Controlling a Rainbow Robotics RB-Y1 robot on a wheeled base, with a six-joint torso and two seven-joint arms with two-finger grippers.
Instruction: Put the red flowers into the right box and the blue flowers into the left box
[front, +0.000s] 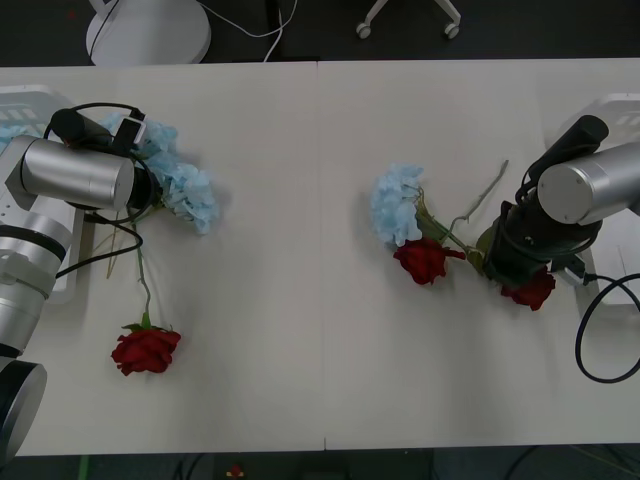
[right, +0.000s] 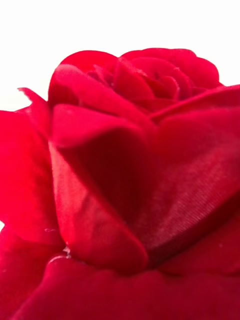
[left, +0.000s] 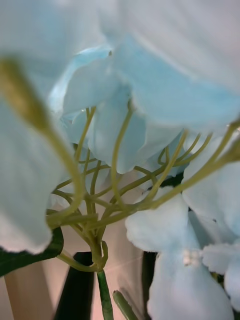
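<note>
A pale blue flower cluster (front: 185, 188) lies at the table's left, and my left gripper (front: 150, 195) is pressed into it; its petals and green stems (left: 100, 200) are right in front of the left wrist camera. More blue petals (front: 8, 135) rest in the left box (front: 30, 100). Right of centre lie another blue flower (front: 398, 205) and a red rose (front: 422, 260). My right gripper (front: 515, 262) is down over a second red rose (front: 532, 290), whose head (right: 130, 165) sits tight against the right wrist camera. A third rose (front: 146, 350) lies front left. The right box (front: 620, 105) shows at the far right edge.
Long green stems (front: 480, 205) cross between the centre flowers and the right arm. A black cable (front: 590, 340) loops beside the right arm. The table's front edge is close below the front-left rose. Chair bases stand on the floor beyond the table.
</note>
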